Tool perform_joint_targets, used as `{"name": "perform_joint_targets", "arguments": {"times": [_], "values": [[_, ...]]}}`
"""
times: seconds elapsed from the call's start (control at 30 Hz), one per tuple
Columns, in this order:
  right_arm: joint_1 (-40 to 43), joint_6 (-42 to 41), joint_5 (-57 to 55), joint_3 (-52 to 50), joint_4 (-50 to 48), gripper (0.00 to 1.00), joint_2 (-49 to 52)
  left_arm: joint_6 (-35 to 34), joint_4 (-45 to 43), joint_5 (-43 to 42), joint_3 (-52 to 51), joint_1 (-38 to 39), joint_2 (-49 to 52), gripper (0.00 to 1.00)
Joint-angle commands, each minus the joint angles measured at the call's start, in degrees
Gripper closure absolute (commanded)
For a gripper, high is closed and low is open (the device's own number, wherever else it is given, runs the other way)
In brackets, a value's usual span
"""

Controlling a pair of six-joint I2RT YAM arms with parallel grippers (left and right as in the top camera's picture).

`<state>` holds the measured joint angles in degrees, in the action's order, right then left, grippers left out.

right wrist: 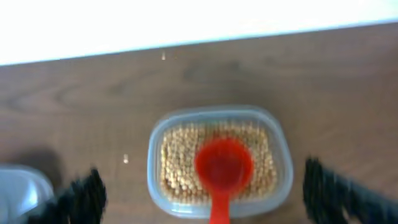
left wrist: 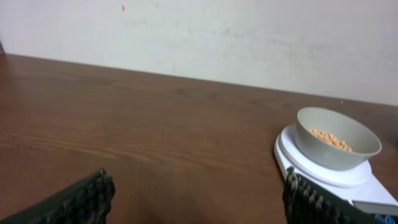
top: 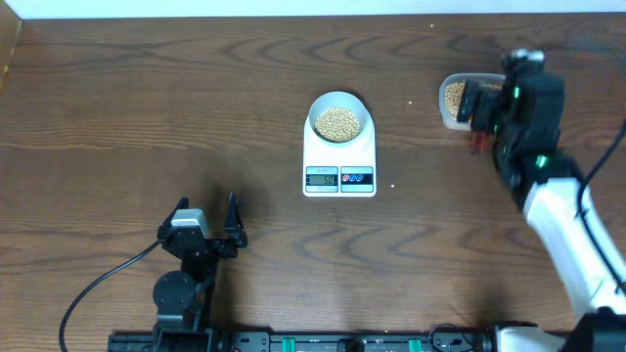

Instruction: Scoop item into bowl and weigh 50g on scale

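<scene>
The pale bowl point(top: 338, 118) stands on the white scale point(top: 339, 168) at the table's middle and holds tan beans point(top: 337, 122). The bowl point(left wrist: 336, 138) on the scale point(left wrist: 323, 173) also shows in the left wrist view. A clear plastic tub point(right wrist: 217, 160) of beans point(right wrist: 176, 163) stands at the far right, also seen from overhead point(top: 452, 98). A red scoop point(right wrist: 222, 165) lies in the tub, its handle pointing toward my right gripper point(right wrist: 202, 180). That gripper is open, its fingers wide on either side of the tub point(top: 481, 110). My left gripper point(top: 206, 217) is open and empty near the front left point(left wrist: 198, 183).
The dark wood table point(top: 147, 108) ends at a white wall at the back point(left wrist: 199, 37). A black cable point(top: 98, 284) runs from the left gripper. The right arm's white link point(top: 567, 220) crosses the right side.
</scene>
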<state>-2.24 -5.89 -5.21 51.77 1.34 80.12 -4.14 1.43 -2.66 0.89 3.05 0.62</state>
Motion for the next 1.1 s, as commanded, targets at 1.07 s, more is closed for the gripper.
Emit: {"name": "perform_joint_targets", "arguments": {"times": [1.07], "values": [[3.8, 9.0, 2.1, -51.5, -8.2, 0.01, -63.1, 0.9, 2.7, 1.8, -0.7, -0.3, -0.3, 0.11]]}}
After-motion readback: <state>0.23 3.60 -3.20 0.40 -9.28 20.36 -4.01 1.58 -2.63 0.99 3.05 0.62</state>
